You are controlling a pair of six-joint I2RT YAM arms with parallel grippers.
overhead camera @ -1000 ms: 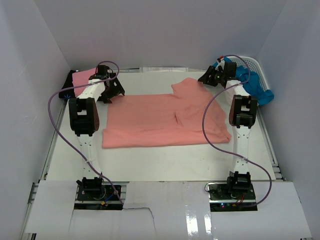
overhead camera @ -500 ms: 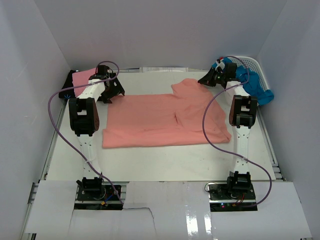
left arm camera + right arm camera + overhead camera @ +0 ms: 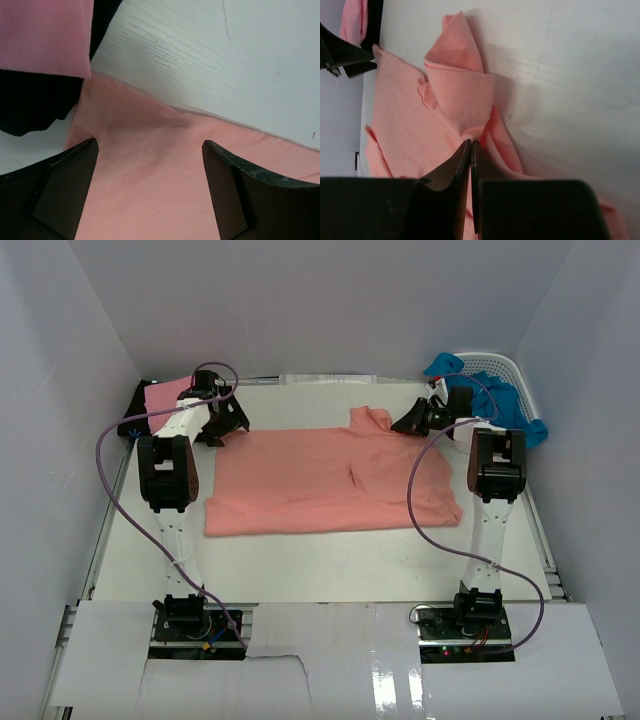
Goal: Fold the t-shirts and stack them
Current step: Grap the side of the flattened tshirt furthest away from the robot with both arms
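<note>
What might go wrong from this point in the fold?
The right gripper is shut on a thin pinch of the salmon t-shirt at its far right corner; the cloth may slip out when lifted.
The left gripper hangs open over the far left corner, so a one-sided pull could skew the cloth.
That corner lies right beside the pink t-shirt and black t-shirt; closing there might snag them.

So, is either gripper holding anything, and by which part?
The right gripper is pinching the salmon t-shirt by a bunched fold at its far right corner. The left gripper hangs open over the far left corner, holding nothing.
</note>
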